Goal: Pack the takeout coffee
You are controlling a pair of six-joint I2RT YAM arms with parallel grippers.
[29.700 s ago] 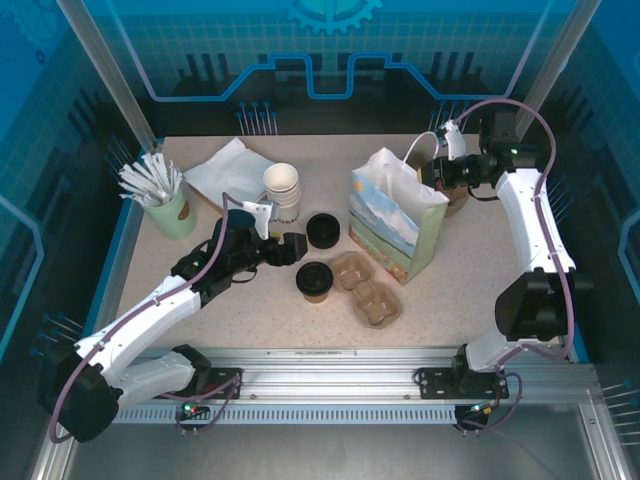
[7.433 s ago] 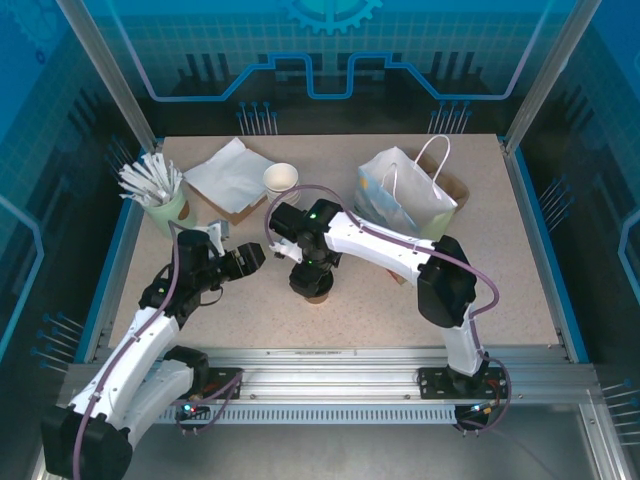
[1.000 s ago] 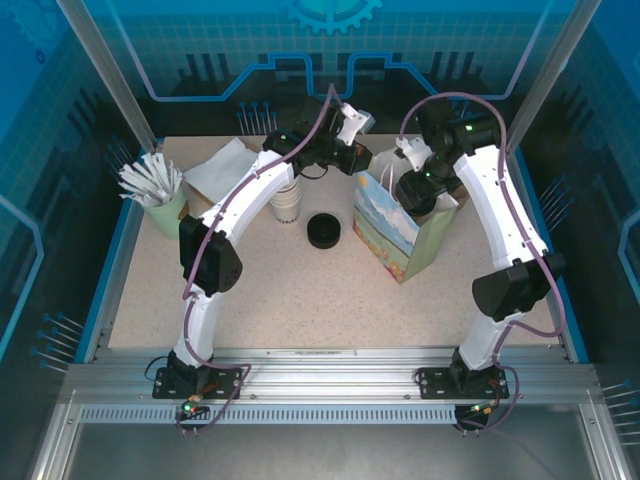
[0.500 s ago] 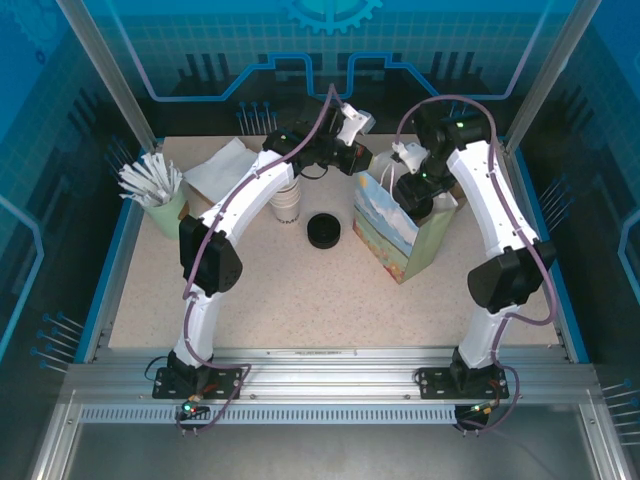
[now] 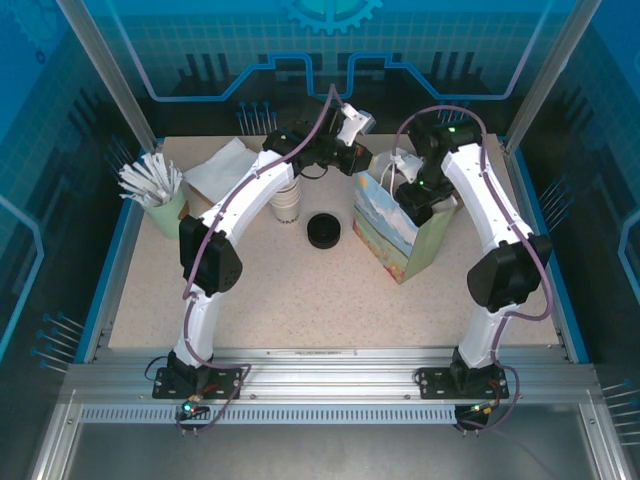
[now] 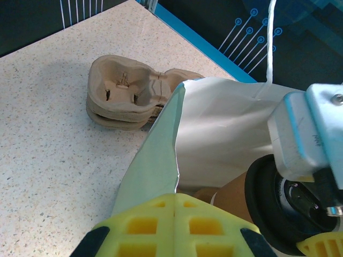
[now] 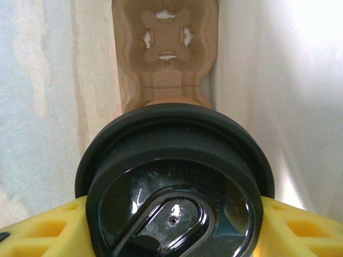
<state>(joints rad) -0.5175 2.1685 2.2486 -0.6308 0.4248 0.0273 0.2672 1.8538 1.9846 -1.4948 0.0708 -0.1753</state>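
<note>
The takeout coffee (image 7: 174, 187), a tan cup under a black lid, sits between my right gripper's yellow fingers (image 7: 37, 227), inside the paper bag (image 5: 400, 235). Below it, a cardboard cup carrier (image 7: 163, 48) lies on the bag's floor. My right gripper (image 5: 410, 195) reaches down through the bag's mouth, shut on the cup. In the left wrist view the cup's tan side (image 6: 230, 198) shows just inside the bag. My left gripper (image 6: 176, 197) is shut on the bag's green rim (image 6: 155, 155), holding that side out; from above it (image 5: 362, 160) is at the bag's back left corner.
A loose black lid (image 5: 323, 230) lies left of the bag, with a stack of white cups (image 5: 285, 205) behind it. Stacked cardboard carriers (image 6: 134, 93) rest on the table beyond the bag. A green cup of stirrers (image 5: 160, 195) and napkins (image 5: 225, 170) stand at the back left.
My right arm's elbow has swung to the left and its wrist has shifted a little over the bag's mouth. The left arm has risen and reached over to the bag's rim; the bag has stayed put.
</note>
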